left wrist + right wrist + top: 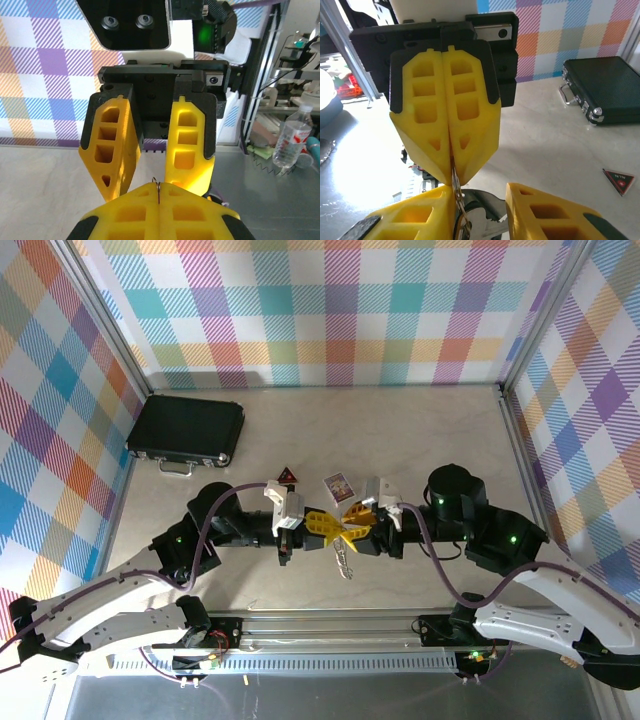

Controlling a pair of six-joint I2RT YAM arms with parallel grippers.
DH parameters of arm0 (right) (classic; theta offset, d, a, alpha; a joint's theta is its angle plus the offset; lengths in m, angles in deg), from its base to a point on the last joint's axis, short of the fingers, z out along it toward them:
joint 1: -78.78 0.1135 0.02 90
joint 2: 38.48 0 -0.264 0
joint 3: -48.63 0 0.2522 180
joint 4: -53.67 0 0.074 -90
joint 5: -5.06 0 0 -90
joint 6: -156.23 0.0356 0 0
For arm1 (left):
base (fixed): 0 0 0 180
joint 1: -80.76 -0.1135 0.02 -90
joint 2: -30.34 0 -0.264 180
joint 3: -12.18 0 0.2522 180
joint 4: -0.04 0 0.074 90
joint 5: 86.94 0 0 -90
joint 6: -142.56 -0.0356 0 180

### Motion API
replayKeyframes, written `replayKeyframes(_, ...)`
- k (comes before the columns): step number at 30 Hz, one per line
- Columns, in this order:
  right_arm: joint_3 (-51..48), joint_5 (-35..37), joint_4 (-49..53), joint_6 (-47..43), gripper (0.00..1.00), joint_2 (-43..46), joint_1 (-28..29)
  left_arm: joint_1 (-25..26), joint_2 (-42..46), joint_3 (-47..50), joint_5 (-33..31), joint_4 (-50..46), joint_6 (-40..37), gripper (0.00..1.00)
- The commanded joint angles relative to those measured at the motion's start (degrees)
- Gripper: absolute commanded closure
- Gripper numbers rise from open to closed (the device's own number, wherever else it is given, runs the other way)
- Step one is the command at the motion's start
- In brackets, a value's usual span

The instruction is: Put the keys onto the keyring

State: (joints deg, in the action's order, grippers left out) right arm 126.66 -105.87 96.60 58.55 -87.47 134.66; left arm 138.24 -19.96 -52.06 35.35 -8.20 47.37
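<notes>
Silvery wire is what we have to manage: the keyring (343,562) is pinched by one thin strand between the closed fingers of the left gripper (452,172), and the rest of the loop hangs just below those fingertips. The right gripper (480,194) faces the left gripper tip to tip with its jaws parted. One of its fingers (415,217) lies against the hanging wire and the other stands clear of it, so it grips nothing.

We judge the step in hand to be taking a second hold on the ring so that it can be worked open. To do that well, the left gripper's pinch wants to be firm and steady. The right one should close squarely on the strand just below the left gripper's tips, on plain wire and not on the lumpy side. Thin, smooth metal between broad pads could slip or twist, so we would close slowly.

We see the loop as bright, slender and oval, with a bumpy cluster of small metal pieces low down, below the left gripper. From the right wrist a flat silvery piece shows there, and we cannot tell whether it belongs to one of the keys
</notes>
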Motion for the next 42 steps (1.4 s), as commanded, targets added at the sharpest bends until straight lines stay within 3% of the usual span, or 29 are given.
replayKeyframes(1,-0.8,-1.5,-4.28,1.62,0.72,1.2,0.37,0.4,1.04,0.63,3.65,5.98,2.59,1.0)
replayKeyframes(10,-0.59,-0.32,-2.84,0.45,1.0,0.86,0.29,0.45,1.42,0.73,1.29,4.05,1.31,1.0)
replayKeyframes(14,2.19,1.94,2.06,-1.92,1.0,-0.34,0.37,0.45,2.48,-0.42,-4.87,-3.62,-3.2,1.0)
replayKeyframes(18,5.7,4.32,7.93,-4.92,1.0,-2.51,0.36,0.45,1.69,-3.08,-8.82,-13.14,-7.89,0.84)
replayKeyframes(24,9.79,5.98,14.52,-7.9,1.0,-6.19,0.46,0.45,0.1,-5.56,-11.56,-19.96,-11.05,0.81)
replayKeyframes(38,11.57,7.07,17.33,-10.32,1.0,-10.2,1.49,0.4,-3.88,-7.4,-10.46,-20.99,-12.3,0.78)
replayKeyframes(42,11.59,6.43,17.64,-10.69,1.0,-10.95,1.77,0.45,-4.36,-6.97,-10.06,-20.06,-11.97,0.85)
